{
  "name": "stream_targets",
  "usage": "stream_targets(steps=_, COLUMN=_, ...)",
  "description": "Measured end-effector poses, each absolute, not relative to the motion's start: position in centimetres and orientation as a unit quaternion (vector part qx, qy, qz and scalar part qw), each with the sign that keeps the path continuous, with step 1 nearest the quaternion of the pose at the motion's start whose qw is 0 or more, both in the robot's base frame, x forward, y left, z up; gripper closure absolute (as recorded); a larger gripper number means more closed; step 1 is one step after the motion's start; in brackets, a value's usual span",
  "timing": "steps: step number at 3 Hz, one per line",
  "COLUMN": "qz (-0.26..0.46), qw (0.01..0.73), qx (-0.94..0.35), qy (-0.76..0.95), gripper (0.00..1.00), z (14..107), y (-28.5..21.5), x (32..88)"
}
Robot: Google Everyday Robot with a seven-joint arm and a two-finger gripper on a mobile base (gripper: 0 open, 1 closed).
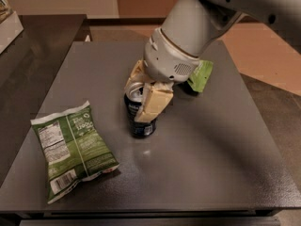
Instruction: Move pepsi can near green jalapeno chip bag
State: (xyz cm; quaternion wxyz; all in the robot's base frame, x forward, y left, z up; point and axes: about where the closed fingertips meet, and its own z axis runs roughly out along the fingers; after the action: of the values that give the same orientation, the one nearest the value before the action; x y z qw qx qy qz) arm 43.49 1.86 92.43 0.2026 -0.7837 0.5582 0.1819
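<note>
Gripper (142, 101) is clamped on the pepsi can (142, 125), one cream finger down its front and the other behind the silver top. It's a grip from above, likely chosen so the can stays upright and won't tip. The can stands right of the green jalapeno chip bag (73, 149), near but clearly apart, with bare worktop (225, 164) between them. Whether its base touches the worktop, I can't tell. The bag lies flat, label up. Farther right of it, a lime-green bag (201, 75) peeks from behind the arm. The fingers have no gap left to close, I'd say.
</note>
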Motion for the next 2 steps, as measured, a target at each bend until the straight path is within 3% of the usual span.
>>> stream_targets(steps=2, qz=0.199, qw=0.196, qx=-0.815, qy=0.508, gripper=1.00, z=91.6, y=7.4, x=43.8)
